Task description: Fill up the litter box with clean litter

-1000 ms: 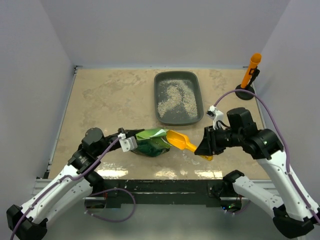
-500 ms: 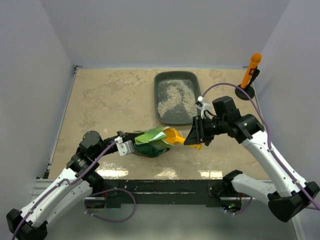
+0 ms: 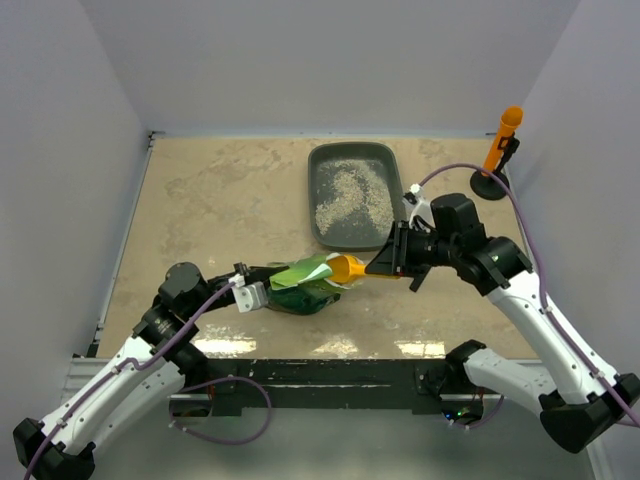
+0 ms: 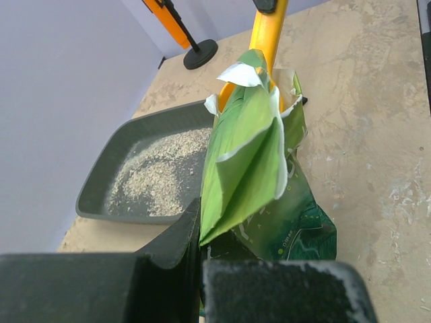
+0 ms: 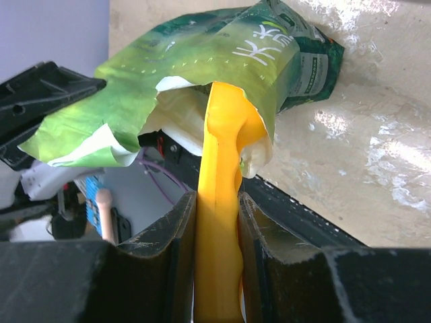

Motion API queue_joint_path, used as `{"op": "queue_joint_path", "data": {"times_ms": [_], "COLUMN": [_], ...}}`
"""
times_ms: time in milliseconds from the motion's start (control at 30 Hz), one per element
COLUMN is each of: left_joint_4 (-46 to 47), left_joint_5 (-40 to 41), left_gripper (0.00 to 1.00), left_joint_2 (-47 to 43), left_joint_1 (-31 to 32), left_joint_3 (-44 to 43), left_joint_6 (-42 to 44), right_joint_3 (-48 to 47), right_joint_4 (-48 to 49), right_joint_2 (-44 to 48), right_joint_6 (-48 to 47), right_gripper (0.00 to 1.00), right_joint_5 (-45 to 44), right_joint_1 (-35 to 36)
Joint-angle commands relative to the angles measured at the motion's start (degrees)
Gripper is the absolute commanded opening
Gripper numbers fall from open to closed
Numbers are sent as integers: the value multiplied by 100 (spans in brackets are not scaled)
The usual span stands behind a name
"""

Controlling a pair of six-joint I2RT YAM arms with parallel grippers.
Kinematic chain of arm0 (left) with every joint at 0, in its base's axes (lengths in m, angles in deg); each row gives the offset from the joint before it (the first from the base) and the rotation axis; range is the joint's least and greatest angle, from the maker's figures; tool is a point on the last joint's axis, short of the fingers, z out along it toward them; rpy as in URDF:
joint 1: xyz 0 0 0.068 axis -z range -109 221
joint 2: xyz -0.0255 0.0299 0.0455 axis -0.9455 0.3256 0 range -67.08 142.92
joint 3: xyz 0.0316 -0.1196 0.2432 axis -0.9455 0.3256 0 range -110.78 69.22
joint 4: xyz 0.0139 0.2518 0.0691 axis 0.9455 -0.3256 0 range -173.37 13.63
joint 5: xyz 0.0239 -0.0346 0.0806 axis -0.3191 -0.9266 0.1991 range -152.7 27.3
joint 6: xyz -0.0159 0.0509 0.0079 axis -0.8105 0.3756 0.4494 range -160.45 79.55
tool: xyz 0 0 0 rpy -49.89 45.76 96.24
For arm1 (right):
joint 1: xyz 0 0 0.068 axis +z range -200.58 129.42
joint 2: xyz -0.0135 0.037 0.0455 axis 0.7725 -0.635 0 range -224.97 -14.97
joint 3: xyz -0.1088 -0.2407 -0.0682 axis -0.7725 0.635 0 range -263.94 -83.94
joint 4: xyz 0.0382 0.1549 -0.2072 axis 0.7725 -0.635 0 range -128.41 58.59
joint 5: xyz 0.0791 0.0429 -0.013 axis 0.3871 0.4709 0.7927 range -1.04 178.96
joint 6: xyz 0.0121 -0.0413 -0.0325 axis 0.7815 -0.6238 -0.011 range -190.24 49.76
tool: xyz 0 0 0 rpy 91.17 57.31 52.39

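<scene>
The dark grey litter box (image 3: 316,160) sits at the back centre with a patch of pale clean litter (image 3: 350,195) inside; the left wrist view shows the box (image 4: 94,195) and the litter (image 4: 158,171) too. The green bag (image 3: 305,283) lies near the front. My left gripper (image 3: 272,278) is shut on the bag's upper edge (image 4: 249,148), holding its mouth up. My right gripper (image 3: 385,265) is shut on the handle of a yellow scoop (image 5: 219,202). The scoop's head is hidden inside the bag's mouth (image 5: 195,54).
An orange tool on a black stand (image 3: 500,145) is at the back right corner, just right of the litter box. The table's front edge with its black rail (image 3: 330,370) runs just in front of the bag.
My right gripper has carried the scoop leftward from beside the bag into its open mouth. The left gripper has shifted slightly, keeping hold of the bag's edge.
</scene>
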Motion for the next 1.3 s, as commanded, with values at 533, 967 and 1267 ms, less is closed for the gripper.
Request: {"op": "queue_joint_path", "data": {"times_ms": [533,967,1267], "left_joint_4": [341,341,315], "left_joint_5": [-445,-445,-463], "left_gripper": [0,0,0], "left_joint_2": [-32,-49,-41], "left_joint_1": [-9,0,0], "left_joint_3": [10,10,2], "left_joint_6": [-208,-225,-217], "right_joint_3": [883,1086,586], "right_joint_4": [760,892,295], "right_joint_2": [753,771,253], "right_joint_6": [1325,1335,308], "right_gripper": [0,0,0], "right_joint_5": [-2101,-2014,-1461], "right_joint_1": [-56,-56,-56]}}
